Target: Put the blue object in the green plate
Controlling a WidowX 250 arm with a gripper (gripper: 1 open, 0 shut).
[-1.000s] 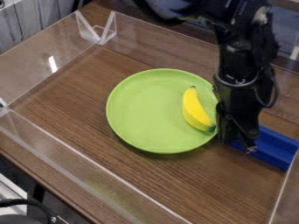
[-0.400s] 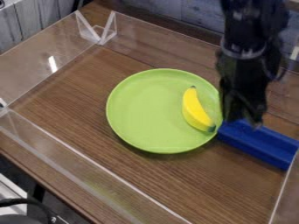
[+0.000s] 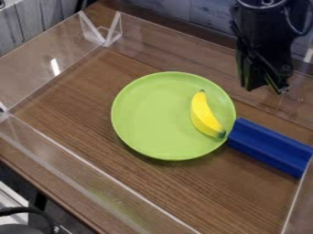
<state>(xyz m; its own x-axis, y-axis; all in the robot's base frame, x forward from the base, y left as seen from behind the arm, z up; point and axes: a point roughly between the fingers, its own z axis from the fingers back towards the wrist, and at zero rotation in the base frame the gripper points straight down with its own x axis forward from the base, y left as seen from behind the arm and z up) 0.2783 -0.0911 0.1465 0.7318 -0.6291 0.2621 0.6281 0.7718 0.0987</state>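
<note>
The blue object (image 3: 270, 147), a long flat deep-blue block, lies on the wooden table just right of the green plate (image 3: 149, 119), with its near end touching or almost touching the plate's rim. A yellow banana (image 3: 206, 114) rests on the right side of the plate. My gripper (image 3: 264, 86) hangs above and behind the block, off the table, with its dark fingers (image 3: 251, 73) pointing down. It looks shut and holds nothing.
Clear acrylic walls (image 3: 49, 69) enclose the wooden tabletop (image 3: 86, 101) on all sides. A small clear folded stand (image 3: 101, 30) sits at the back left corner. The block lies close to the right wall.
My gripper has risen from the blue block's left end and drawn back. The block, earlier partly hidden by the fingers, now shows in full on the table.
</note>
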